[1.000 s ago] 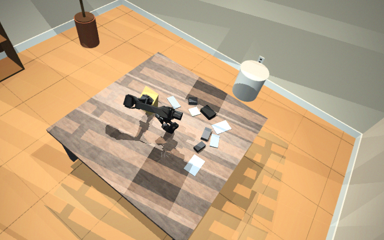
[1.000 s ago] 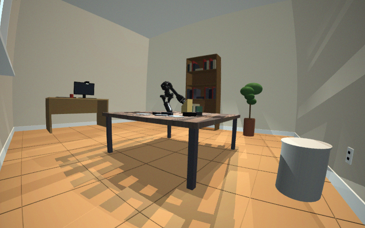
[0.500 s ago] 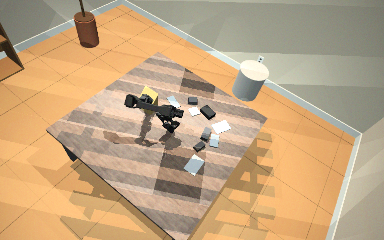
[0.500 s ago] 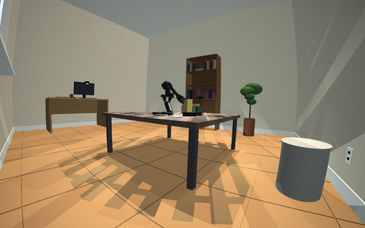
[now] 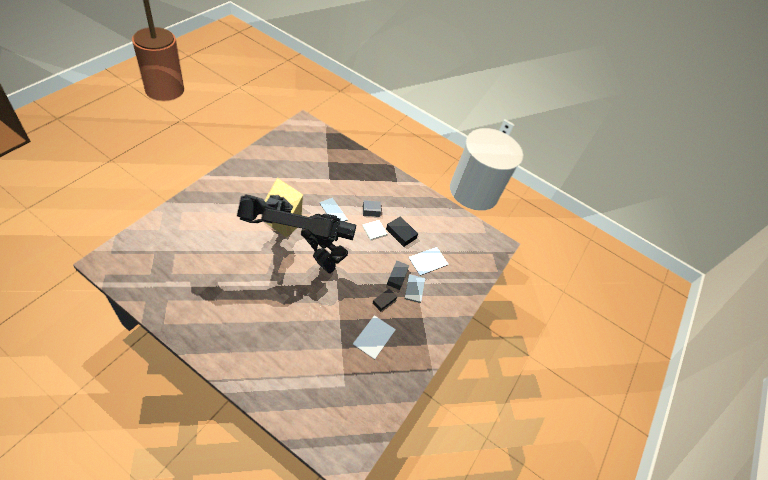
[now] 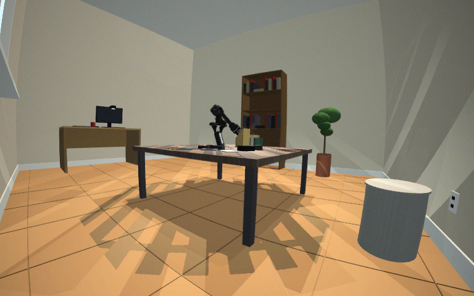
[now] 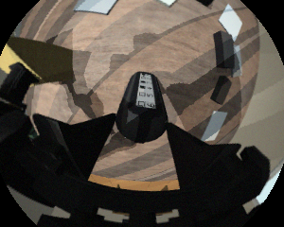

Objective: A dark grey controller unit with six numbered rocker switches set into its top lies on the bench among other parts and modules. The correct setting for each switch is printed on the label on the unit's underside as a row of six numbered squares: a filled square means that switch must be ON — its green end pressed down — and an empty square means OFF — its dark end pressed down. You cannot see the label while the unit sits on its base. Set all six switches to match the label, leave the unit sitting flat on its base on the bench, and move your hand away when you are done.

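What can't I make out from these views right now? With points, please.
- Wrist: the far squares on the label of the controller unit (image 7: 142, 115) blur; too small to read.
- Wrist: the rocker switches, out of sight on the unit's side turned away from the camera.
- Top: label and switches, too small at the fingers (image 5: 331, 259).
- Exterior: markings on the table's flat parts, seen nearly edge-on.

The place looks like a home office or study. In the exterior view a desk (image 6: 100, 137) stands at nine o'clock, bearing a monitor (image 6: 108, 115) and a red mug (image 6: 92, 124). At one o'clock a tall wooden bookcase (image 6: 282, 110) holds rows of books, and at two o'clock a leafy plant (image 6: 322, 119) grows in a terracotta-coloured pot (image 6: 323, 164) (image 5: 160, 68). Plain walls, skirting boards and orange floor tiles enclose a wood-topped table (image 6: 195, 153) (image 5: 245, 350) in the middle.
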